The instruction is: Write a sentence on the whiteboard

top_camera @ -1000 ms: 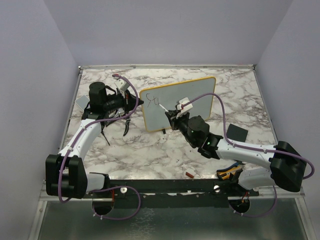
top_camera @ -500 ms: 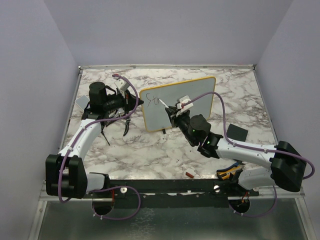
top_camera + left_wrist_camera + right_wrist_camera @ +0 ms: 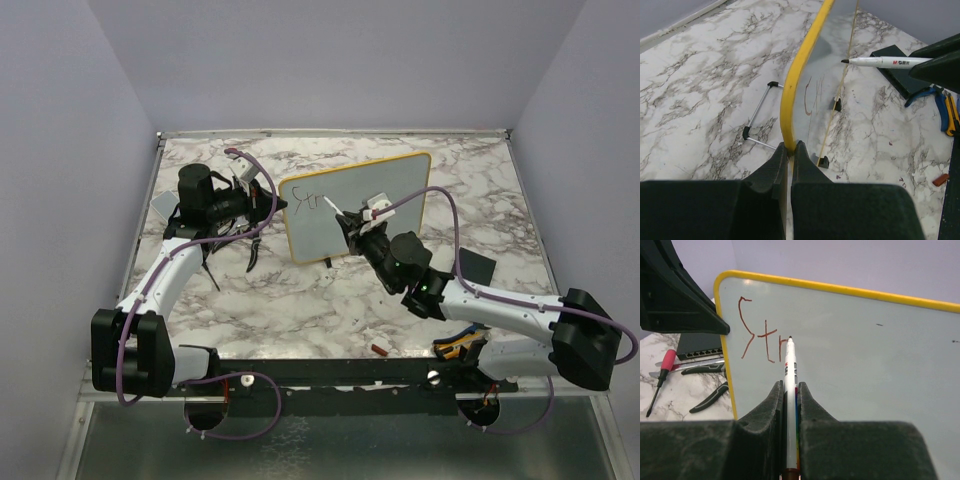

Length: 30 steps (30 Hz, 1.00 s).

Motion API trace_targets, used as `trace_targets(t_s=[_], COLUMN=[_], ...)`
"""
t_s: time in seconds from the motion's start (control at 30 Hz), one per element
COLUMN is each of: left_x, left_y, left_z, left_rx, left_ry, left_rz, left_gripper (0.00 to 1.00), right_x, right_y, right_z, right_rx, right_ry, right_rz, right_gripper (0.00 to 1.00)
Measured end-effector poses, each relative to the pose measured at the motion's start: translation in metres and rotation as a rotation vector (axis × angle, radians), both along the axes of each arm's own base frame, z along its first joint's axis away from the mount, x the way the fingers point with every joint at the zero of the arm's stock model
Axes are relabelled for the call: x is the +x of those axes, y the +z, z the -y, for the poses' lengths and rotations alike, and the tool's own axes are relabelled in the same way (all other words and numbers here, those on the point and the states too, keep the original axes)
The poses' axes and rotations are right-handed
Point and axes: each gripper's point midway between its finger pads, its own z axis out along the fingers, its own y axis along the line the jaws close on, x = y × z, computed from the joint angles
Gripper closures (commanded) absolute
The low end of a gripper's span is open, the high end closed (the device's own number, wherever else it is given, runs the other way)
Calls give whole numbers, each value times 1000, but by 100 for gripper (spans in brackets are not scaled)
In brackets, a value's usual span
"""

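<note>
Only 3 letters of the sentence [image 3: 761, 340] are written, most remains; right gripper [image 3: 790, 389] pinches marker [image 3: 789, 365], left gripper [image 3: 790, 150] clamps whiteboard [image 3: 870, 370].

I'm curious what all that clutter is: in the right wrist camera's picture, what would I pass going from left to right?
Red-handled screwdriver → pliers → yellow frame of the whiteboard → letters "Str" → marker, gripped in the right claw.

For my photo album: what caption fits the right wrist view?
The right tool grips a white marker, its tip beside the letters "Str" written on the yellow-framed whiteboard.
</note>
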Motion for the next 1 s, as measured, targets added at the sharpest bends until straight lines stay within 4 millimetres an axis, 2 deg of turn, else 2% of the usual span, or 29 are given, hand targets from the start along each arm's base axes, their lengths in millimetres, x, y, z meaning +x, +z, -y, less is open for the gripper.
trace_targets(t_s=[0.2,0.87,1.0], left_x=[0,0,0], left_y=[0,0,0], left_z=[0,0,0], left_rx=[0,0,0], left_ry=[0,1,1], left_rz=[0,0,0], left_gripper=[100,100,100], right_x=[-4,5,6], right_y=[13,-19,-19], right_z=[6,1,1], right_rx=[28,-37,-41], right_ry=[6,-32,-34], right_rz=[26,-23,-22], right_gripper=[100,99,99])
